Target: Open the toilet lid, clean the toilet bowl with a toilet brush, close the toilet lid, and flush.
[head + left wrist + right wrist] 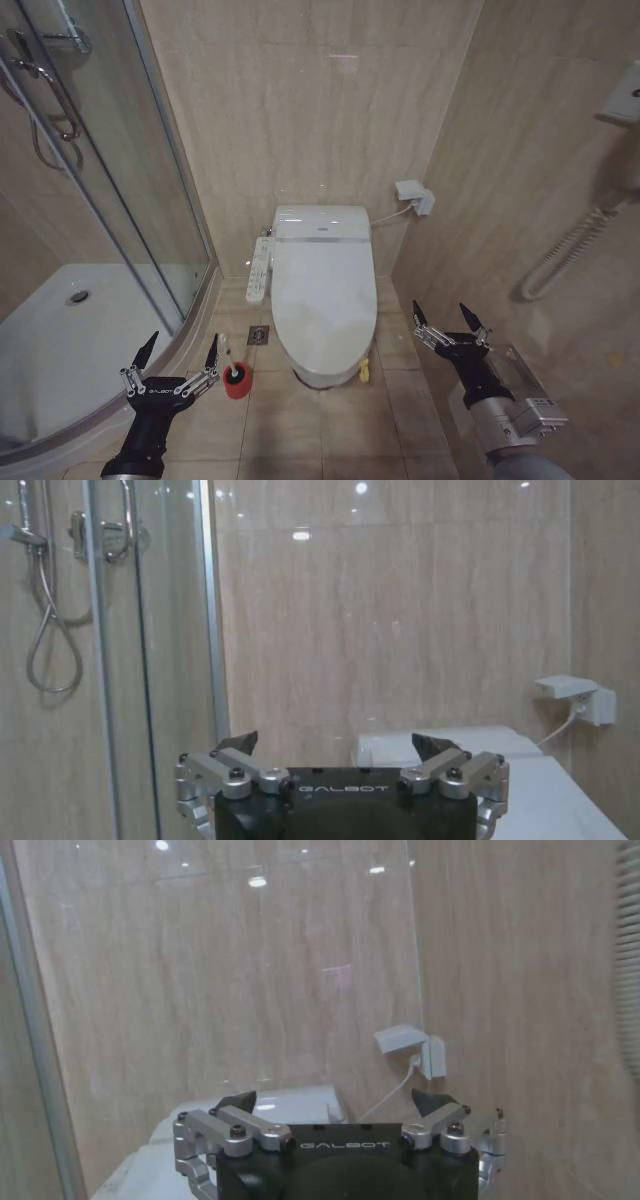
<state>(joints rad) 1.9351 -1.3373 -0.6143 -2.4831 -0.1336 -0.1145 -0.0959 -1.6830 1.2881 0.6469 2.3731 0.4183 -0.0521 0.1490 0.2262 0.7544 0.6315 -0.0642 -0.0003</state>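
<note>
I log: toilet lid (324, 290) shut over the toilet bowl (310, 375) against the back wall; toilet brush (226, 358) upright in its red holder (237, 381) on the floor (left of the bowl); left hand (178, 350) near it, spread wide, empty; right hand (447, 320) likewise, right of the bowl.

Ahead I've got beige tiled walls and floor. On my left, a glass shower enclosure (110, 200) with a white tray (60, 340), hose and fittings up high. A white wall socket (415, 195) sits right of centre, cable plugged in. Floor drain (259, 334) in the tiles.
</note>
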